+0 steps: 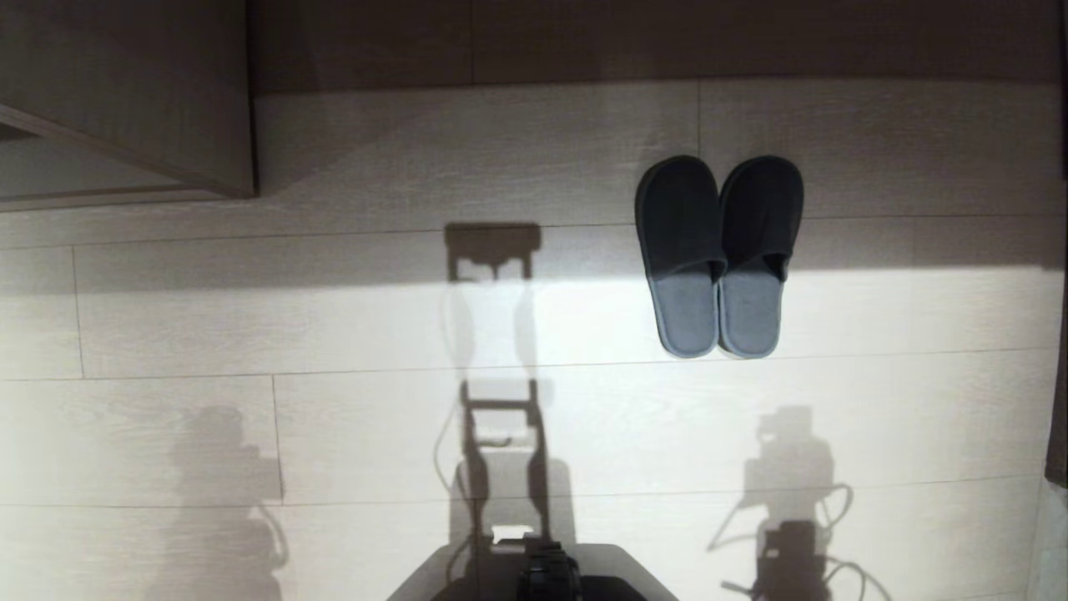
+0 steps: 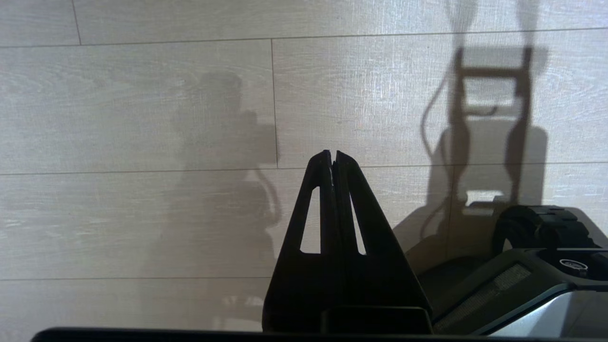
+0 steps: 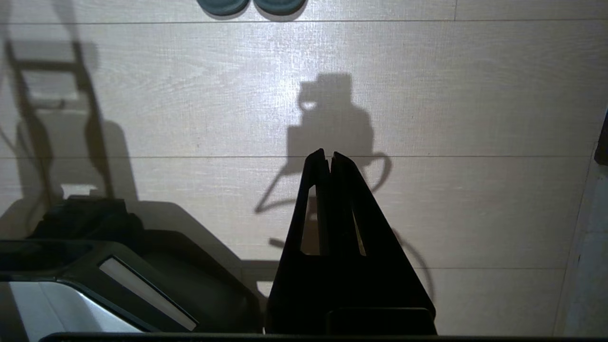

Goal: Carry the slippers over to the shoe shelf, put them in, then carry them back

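The slippers (image 1: 684,250), a grey-blue pair, lie side by side on the pale wood floor ahead and to the right, toes pointing away from me. Only their heel ends (image 3: 223,4) reach into the right wrist view, well beyond my right gripper (image 3: 328,154). That gripper hangs over bare floor, shut and empty. My left gripper (image 2: 332,154) is likewise shut on nothing above bare floor. Neither gripper appears in the head view. At the far left a corner of the shoe shelf (image 1: 125,92) shows, a taupe upright panel over a paler base board (image 1: 67,179).
A dark taupe wood front (image 1: 626,42) runs along the far side of the floor. My own base (image 1: 542,576) sits at the near edge, between the two arms (image 2: 536,266) (image 3: 95,266). A dark upright edge (image 1: 1058,417) bounds the right side.
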### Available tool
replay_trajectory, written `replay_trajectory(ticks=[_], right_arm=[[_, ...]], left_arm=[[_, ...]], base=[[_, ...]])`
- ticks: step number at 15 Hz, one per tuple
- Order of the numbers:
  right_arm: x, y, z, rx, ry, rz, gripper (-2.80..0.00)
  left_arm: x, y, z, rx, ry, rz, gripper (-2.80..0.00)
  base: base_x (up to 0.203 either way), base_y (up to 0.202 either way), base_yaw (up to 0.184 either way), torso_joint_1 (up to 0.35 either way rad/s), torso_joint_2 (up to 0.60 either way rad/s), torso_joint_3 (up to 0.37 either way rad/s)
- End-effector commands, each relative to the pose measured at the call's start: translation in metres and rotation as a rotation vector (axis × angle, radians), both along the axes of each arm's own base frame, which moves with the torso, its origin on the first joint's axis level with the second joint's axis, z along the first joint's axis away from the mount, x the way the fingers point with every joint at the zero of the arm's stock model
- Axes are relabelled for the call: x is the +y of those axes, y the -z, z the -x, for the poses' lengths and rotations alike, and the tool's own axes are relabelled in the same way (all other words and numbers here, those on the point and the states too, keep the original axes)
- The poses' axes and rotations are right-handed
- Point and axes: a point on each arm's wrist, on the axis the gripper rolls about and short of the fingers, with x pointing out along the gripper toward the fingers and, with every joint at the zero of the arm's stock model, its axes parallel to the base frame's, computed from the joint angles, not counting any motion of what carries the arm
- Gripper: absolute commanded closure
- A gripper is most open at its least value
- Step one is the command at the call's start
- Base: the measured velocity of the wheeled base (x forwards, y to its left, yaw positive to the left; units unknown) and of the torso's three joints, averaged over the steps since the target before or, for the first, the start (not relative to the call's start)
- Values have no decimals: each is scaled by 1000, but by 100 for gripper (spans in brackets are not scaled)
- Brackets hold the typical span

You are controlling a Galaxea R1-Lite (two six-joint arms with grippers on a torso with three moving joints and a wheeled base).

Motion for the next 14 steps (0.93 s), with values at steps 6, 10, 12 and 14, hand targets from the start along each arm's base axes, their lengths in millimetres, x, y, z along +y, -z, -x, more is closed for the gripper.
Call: replay_trajectory(ticks=[6,10,12,14], right_arm=[[0,0,0,4,-1,0,0],[0,0,0,4,0,0,0],[0,0,0,4,-1,0,0],[0,0,0,4,-1,0,0]], left_arm=[[0,0,0,0,-1,1,0],[0,0,0,0,0,-5,0],[0,0,0,0,-1,-5,0],[0,0,0,0,-1,-1,0]], base=[[0,0,0,0,4,200],[0,0,0,2,4,209],[0,0,0,-2,2,209],[0,0,0,1,2,205]])
